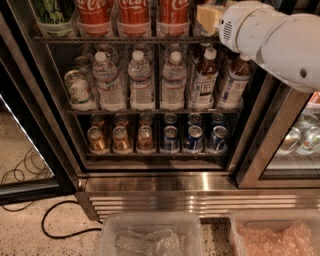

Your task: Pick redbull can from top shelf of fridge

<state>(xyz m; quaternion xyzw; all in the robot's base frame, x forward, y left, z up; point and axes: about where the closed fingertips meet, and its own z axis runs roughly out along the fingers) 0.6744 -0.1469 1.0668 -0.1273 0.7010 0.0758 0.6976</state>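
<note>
The fridge (150, 182) stands open with its black frame and ribbed steel base. The top shelf (125, 39) is a dark wire rack at the top of the view, holding red Coca-Cola cans (134, 15) and a green can (52, 12) at the left. My white arm (275, 42) reaches in from the right. My gripper (210, 17), a pale yellowish tip, is at the right end of the top shelf, right of the cola cans. The redbull can does not show; the arm and gripper cover that end of the shelf.
The middle rack holds water bottles (141, 80) and brown drink bottles (205, 80). The bottom rack has gold cans (120, 140) and short blue cans (192, 139). A glass door (290, 145) stands at the right. Clear plastic bins (150, 237) and a black cable (55, 220) are on the floor.
</note>
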